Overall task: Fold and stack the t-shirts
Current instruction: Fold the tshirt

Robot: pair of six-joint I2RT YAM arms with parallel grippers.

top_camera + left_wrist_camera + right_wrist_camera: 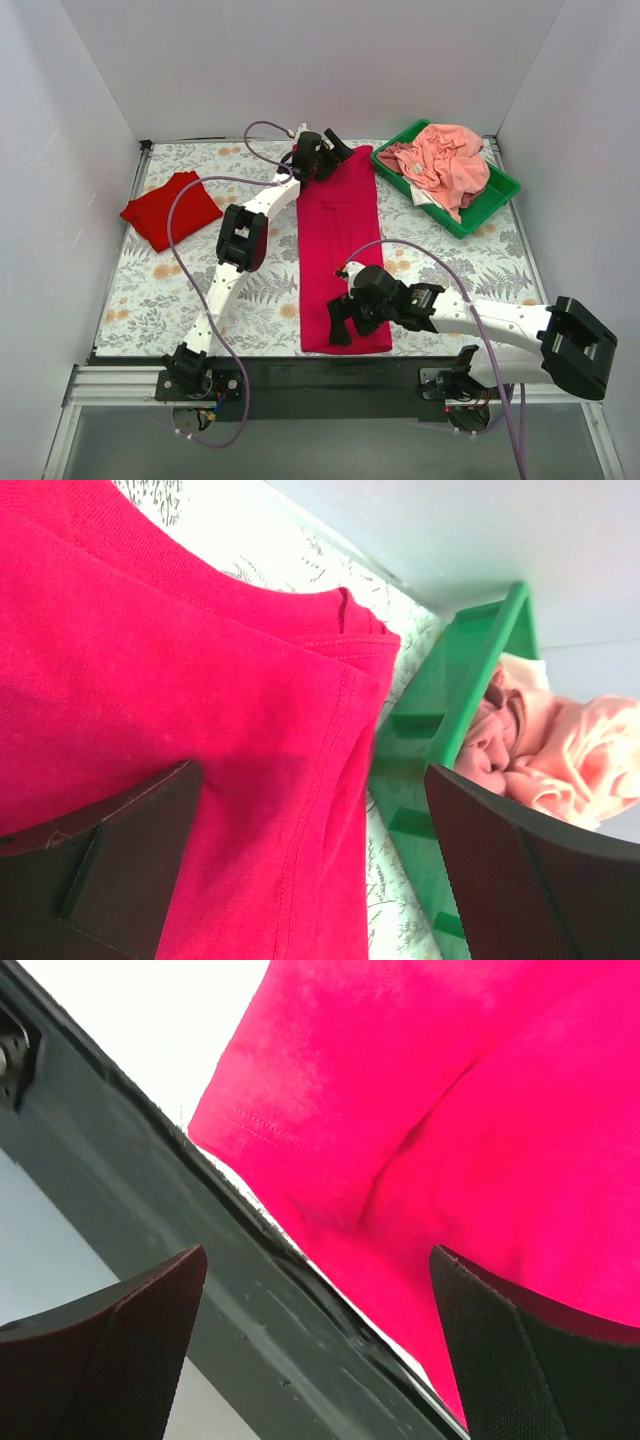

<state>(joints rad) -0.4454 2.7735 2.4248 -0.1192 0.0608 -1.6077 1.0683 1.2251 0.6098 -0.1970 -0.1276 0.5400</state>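
Two t-shirts lie on a grey floral-print cloth point(150, 290) that covers the table. The large crimson-magenta soft-cloth t-shirt point(340, 250) is folded lengthwise into a long narrow strip, running from the far middle of the table to its near edge. The smaller scarlet-red cloth t-shirt point(172, 208) sits as a compact folded bundle at the far left, well apart from the strip. At the far right stands a green rectangular plastic tray point(500, 190) holding a crumpled salmon-pink garment point(445, 165); the tray's near corner lies just beside the strip's far end. The left gripper point(325, 158) is over that far end, and the left wrist view shows its pincer released, jaws spread wide point(310, 775): one of its dark fingers point(130, 860) is above the crimson cloth point(180, 680), while the other is on the side of the tray wall point(450, 690) and the pink garment point(570, 750). The right gripper point(345, 322) is over the strip's near end, and its pincer is likewise released, jaws wide apart point(315, 1255), with the stitched hem of the shirt point(480, 1090) and the black table rim point(200, 1260) seen between them (whether either gripper's fingertips touch the cloth cannot be told). Neither pincer grasps anything.
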